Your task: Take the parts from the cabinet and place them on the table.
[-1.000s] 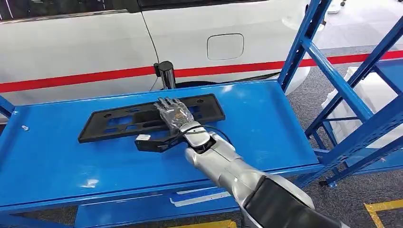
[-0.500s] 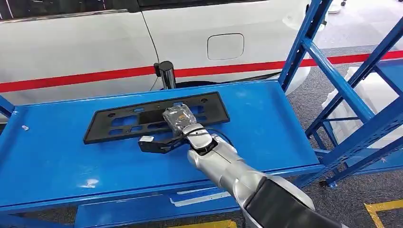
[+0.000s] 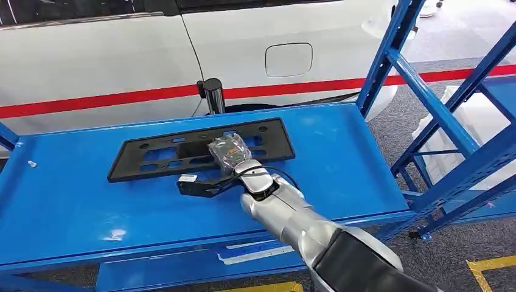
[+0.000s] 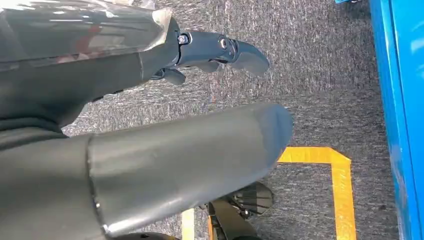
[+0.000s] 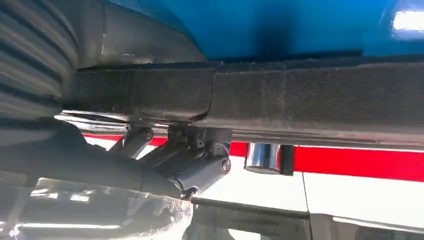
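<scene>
Gripping the long black part [image 3: 201, 150] mid-length, right hand [image 3: 229, 152] fingers curled over its near edge on the shelf [image 3: 73, 201]; left hand [image 4: 150, 155] hangs, its state unclear.

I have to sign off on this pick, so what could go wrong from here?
The right hand grips the long black plastic frame right of its middle, so the free left end may sag or twist on lifting. The frame could also catch the blue upright when carried out.

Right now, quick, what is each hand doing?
Left hand: holds nothing, fingers apart, hanging over the floor.
Right hand: fingers curled over the black plate, gripping its edge.
</scene>
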Motion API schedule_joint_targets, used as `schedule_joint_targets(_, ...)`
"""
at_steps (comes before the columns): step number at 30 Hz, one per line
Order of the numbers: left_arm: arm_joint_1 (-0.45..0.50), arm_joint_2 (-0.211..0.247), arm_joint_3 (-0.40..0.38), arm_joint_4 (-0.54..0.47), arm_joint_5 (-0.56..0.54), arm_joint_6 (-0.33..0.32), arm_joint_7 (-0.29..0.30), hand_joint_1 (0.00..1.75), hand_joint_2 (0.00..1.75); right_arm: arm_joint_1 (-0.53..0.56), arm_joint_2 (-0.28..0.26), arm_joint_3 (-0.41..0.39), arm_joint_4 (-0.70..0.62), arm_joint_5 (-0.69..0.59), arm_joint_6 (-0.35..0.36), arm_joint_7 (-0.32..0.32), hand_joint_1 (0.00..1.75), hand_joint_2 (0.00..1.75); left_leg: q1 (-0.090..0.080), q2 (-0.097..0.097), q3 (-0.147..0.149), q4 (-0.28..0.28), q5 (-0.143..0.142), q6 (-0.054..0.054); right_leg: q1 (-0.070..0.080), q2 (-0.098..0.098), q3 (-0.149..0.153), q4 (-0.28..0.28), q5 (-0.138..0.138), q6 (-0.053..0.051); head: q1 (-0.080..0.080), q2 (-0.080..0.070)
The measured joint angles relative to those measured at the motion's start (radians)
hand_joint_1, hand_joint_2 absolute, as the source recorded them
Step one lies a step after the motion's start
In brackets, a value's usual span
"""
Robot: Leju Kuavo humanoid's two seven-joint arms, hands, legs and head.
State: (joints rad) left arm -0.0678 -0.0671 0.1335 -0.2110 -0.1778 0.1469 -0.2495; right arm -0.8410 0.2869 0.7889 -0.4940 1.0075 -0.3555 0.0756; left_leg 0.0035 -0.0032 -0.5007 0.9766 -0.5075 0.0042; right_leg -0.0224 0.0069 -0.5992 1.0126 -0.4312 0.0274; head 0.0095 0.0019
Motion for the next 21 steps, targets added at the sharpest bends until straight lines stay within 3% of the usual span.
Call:
schedule_joint_targets(8,0.003,0.005,0.000,0.001,-0.006,-0.001,-0.002,0.00,0.00,0.038,-0.005,-0.053,-0.121,-0.058,-0.052,-0.062,1.75,1.75,0.000,0.001,0.000,0.000,0.000,0.000,0.000,0.001,-0.001,0.000,0.000,0.000,0.000,0.000)
schedule_joint_targets(9,0.002,0.006,0.000,0.001,-0.009,-0.008,-0.002,0.00,1.75,0.047,-0.009,-0.059,-0.151,-0.056,-0.065,-0.065,1.75,1.75,0.000,0.000,0.000,0.000,0.000,0.000,0.000,0.000,-0.001,0.000,0.000,0.000,0.000,0.000)
schedule_joint_targets(21,-0.029,0.015,-0.017,0.000,-0.010,-0.043,0.016,0.00,1.75,0.069,-0.058,-0.119,-0.435,-0.085,-0.158,-0.104,1.75,1.75,0.000,0.000,-0.001,0.000,0.000,0.000,0.000,0.001,-0.002,0.000,0.000,0.000,0.000,0.000)
